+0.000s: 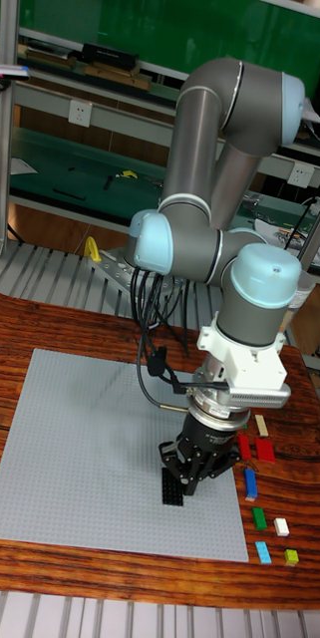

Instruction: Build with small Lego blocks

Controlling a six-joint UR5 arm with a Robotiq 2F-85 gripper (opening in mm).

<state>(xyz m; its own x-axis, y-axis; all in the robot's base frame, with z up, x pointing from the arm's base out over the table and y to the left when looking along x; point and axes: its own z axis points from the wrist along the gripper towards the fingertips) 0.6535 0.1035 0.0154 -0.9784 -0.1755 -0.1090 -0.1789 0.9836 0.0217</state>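
Observation:
A large grey baseplate lies on the wooden table. A long black brick rests on the plate near its right part, lengthwise towards the front edge. My gripper points down beside the brick's right long side, its black fingers against or around it. Dark fingers and dark brick merge, so I cannot tell whether they clamp it. Loose small bricks lie on the wood to the right: two red, a beige, a blue, a green, a white, a light blue and a yellow-green.
The wooden table runs on to the right of the loose bricks. Cables hang from the wrist over the plate. Behind the table run metal rails and a green workbench with tools.

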